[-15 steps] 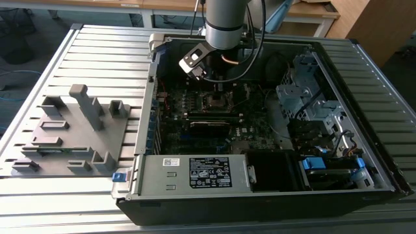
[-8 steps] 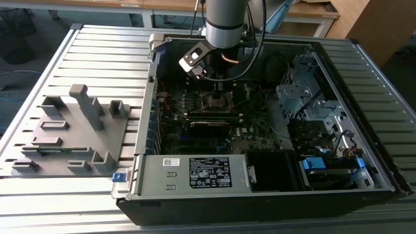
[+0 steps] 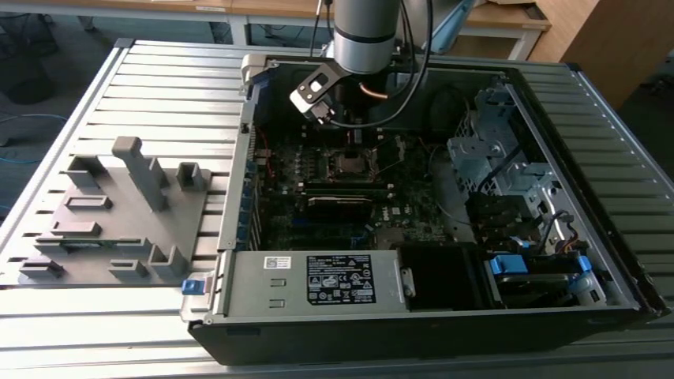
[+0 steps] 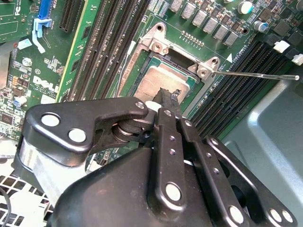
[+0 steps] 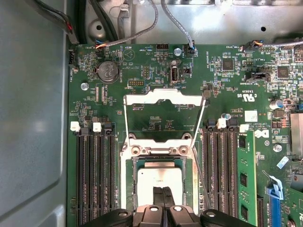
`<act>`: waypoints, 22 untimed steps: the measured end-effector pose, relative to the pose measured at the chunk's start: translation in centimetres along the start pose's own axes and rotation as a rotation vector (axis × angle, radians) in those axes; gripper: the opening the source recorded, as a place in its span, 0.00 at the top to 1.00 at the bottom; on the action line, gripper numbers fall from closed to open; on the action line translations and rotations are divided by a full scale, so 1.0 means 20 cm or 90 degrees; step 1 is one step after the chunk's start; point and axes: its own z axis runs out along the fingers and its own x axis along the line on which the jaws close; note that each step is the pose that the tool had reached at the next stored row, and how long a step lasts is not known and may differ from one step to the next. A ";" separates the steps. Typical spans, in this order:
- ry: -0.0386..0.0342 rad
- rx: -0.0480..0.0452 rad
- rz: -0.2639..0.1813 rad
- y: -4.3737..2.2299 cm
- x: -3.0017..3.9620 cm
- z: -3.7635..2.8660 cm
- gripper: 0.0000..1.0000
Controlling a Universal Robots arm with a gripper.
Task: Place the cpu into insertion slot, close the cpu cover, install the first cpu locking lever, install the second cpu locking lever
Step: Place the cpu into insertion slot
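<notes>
Gripper: your black linked-finger gripper (image 5: 163, 193) sits closest to the lens in both wrist views (image 4: 168, 97). Its two fingers are pressed together with nothing between them, tips down over the middle of the chip. I judge this a seating press, not a grasp. I cannot confirm contact.
Fixture: the grey moulded parts fixture (image 3: 106, 213) lies on the slatted table at the exterior view's left, well apart from the work.
Case: the open black computer case (image 3: 589, 260) lies on its side so your arm can reach straight down to the socket.
Left bank: the empty black memory slots (image 5: 92, 175) run just beside the socket.
Cpu: the small flat square silver-grey cpu (image 5: 158, 176) lies level inside the socket, square to its frame. Placement looks done.
Cpu cover: the thin silver square-frame cpu cover (image 5: 163, 97) is swung back on its hinge, away from the socket. That leaves the chip exposed to the fingers; it is not yet closed.
Lever: the thin bright wire locking lever (image 5: 201, 179) stands released beside the socket, as the cover requires.
Right bank: the green memory stick (image 5: 246, 175) sits seated, clear of the fingers.
</notes>
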 end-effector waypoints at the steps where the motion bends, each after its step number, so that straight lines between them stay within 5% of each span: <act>1: 0.0000 0.0000 0.000 0.000 0.000 -0.003 0.90; 22: 0.0000 0.0000 0.000 0.001 -0.001 -0.042 0.90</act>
